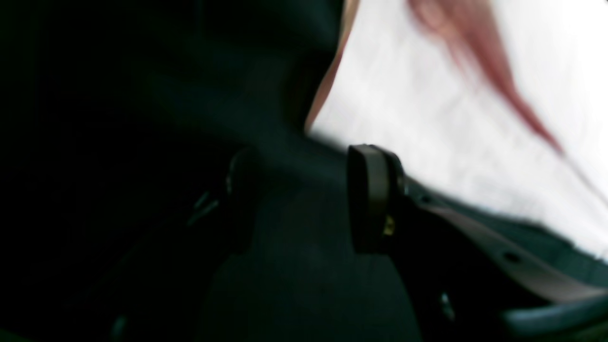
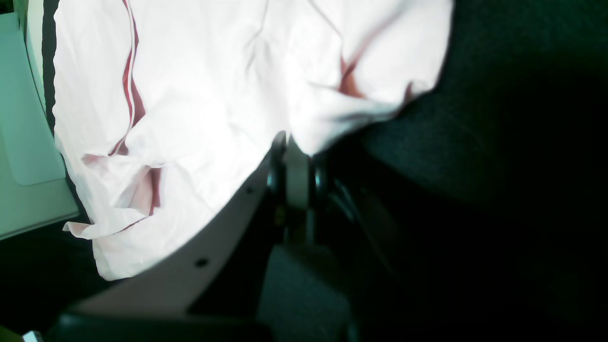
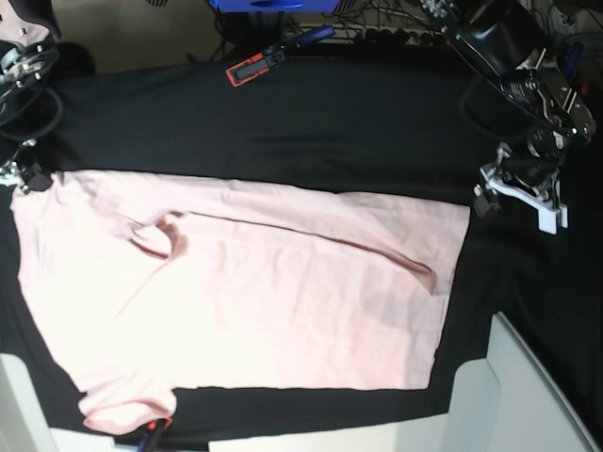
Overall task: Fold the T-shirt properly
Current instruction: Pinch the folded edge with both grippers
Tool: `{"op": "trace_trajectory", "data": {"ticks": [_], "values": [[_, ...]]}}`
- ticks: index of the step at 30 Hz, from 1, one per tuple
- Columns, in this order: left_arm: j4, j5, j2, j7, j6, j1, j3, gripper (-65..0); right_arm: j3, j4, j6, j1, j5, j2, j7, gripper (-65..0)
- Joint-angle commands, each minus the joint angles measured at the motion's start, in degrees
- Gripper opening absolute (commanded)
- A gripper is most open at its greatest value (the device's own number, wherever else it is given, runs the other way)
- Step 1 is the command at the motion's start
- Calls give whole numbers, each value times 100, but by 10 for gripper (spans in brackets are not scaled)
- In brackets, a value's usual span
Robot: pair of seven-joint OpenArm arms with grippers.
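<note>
Black-clothed table (image 3: 311, 132), on which the pale pink T-shirt (image 3: 273, 301) is laid spread and creased; right end effector (image 2: 297, 156) is pinched on the shirt's edge, left end effector (image 1: 304, 199) is held spread over bare cloth just beside the shirt.

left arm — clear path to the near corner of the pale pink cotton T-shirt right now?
Probably yes. The left gripper sits open over the black table cloth, just beside the corner of the pale pink cotton T-shirt, and nothing lies between them.
</note>
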Motion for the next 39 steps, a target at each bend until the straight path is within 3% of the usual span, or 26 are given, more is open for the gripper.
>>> {"op": "trace_trajectory", "data": {"ticks": [1,4,10,26,31,34,39], "values": [[52,-76,-185,-109,-30,-95,-8,-349,-9,63,58,71,113,134,27,-650],[-176,-76,-255,-144,-30,-289,-52,-349,-9,80,58,71,113,134,-87,-650],[-1231,-50,-493,-759,-30,-544,1,-348,-9,98,58,71,113,134,-166,-650],[-1794,117,-493,-795,-30,-869,10,-338,-9,107,58,62,113,125,-166,-650],[-2216,117,-502,-1287,537,-886,186,-339,-9,107,58,1,113,134,-166,-650],[-2515,108,-528,-1577,616,-878,739,-339,-9,107,58,1,113,134,-148,-650],[-2761,73,-519,-1665,616,-886,801,-339,-9,107,58,-8,113,134,-157,-650]]}}
